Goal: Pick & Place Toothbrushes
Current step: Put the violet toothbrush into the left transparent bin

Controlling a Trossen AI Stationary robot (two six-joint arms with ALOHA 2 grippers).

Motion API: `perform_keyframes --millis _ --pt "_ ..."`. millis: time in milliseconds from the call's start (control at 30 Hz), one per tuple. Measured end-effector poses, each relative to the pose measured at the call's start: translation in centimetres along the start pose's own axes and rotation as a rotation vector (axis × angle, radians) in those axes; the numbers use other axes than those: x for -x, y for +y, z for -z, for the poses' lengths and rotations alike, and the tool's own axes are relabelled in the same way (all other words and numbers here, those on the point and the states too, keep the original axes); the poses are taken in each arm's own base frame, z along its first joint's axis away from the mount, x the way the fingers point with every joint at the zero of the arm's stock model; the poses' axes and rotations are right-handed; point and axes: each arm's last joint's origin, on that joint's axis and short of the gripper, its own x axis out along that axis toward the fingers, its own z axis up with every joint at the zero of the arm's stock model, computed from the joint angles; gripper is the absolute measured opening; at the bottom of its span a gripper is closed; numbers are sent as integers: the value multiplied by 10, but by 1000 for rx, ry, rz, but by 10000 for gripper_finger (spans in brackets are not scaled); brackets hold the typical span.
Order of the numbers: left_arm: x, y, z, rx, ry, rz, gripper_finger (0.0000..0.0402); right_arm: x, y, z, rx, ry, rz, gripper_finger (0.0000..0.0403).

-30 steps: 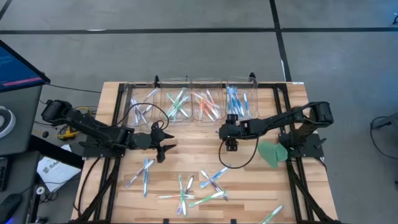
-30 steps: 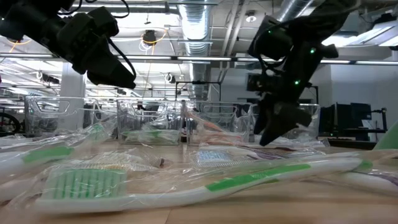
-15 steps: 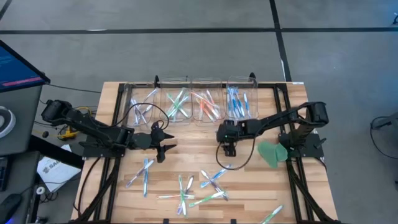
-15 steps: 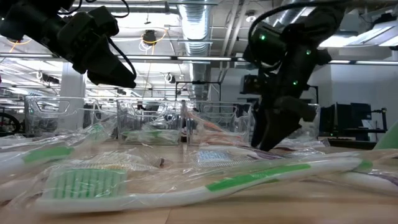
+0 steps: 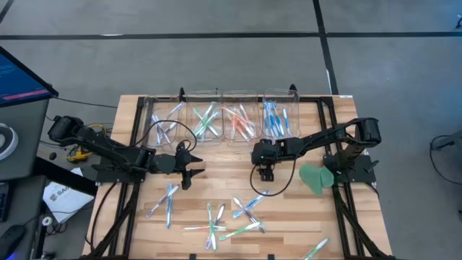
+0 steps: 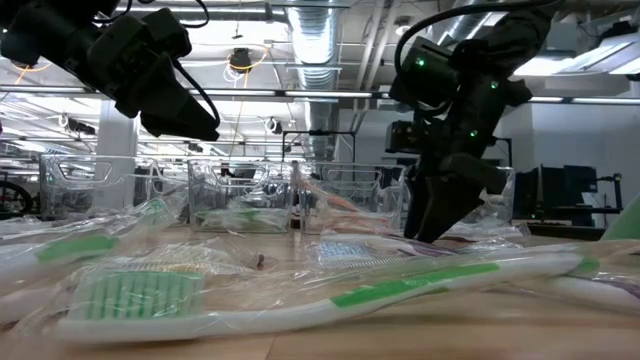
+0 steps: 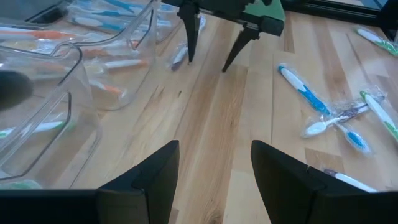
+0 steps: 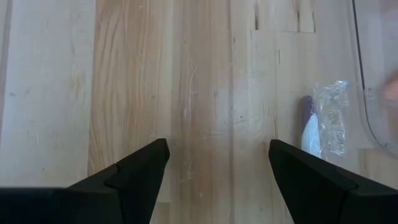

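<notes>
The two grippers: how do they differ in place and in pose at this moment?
The left gripper hangs over the table's left half and points sideways toward the middle; the right gripper hangs near the middle, just in front of the clear bins, and points down at the wood. Both are open and hold nothing.

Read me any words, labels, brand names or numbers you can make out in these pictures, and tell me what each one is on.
No text can be read for certain.
Papers on the floor left of the table: dark print, too small to read.
Screen at the left edge: coloured bands only, no legible words.
Wrapped toothbrushes: no readable print on the wrappers.
Clear bins: no labels visible.
</notes>
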Motion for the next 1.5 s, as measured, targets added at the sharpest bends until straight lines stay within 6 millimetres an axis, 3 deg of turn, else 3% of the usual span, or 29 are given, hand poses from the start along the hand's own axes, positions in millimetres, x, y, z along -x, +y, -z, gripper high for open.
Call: perform_keyframes --millis 567,1133,1500 --pt "0 0 0 -1 1 1 193 0 -1 0 -4 0 -56 281" --pt "0 0 0 0 3 10 193 1 6 -1 -229 8 -181 282" --pt "0 -4 1 -38 36 123 193 12 27 -24 -317 -13 -351 282"
